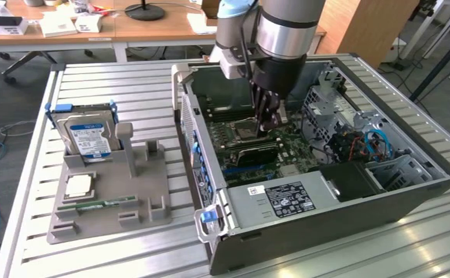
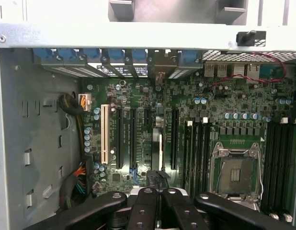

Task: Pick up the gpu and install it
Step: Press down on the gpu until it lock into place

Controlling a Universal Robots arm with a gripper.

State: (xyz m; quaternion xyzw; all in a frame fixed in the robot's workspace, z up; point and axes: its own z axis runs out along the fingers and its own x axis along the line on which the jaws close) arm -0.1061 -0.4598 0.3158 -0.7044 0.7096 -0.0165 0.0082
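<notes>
There is one robot arm (image 1: pixel 286 29) with one claw (image 1: pixel 270 119), and it reaches into one open computer case (image 1: pixel 410 197) that sits on one slatted table (image 1: pixel 116 75). Beside the case lies one gray holder tray (image 1: pixel 109 200), and on it I count one silver hard drive (image 1: pixel 86 134) with a blue and white label, one square chip (image 1: pixel 79 186) and one thin green memory stick (image 1: pixel 93 205). Inside the case there is one green board (image 2: pixel 224 96) with one empty chip socket (image 2: pixel 236 167), one white slot (image 2: pixel 104 134), and one dark card (image 2: pixel 156 148) standing on its edge between the black slots.
</notes>
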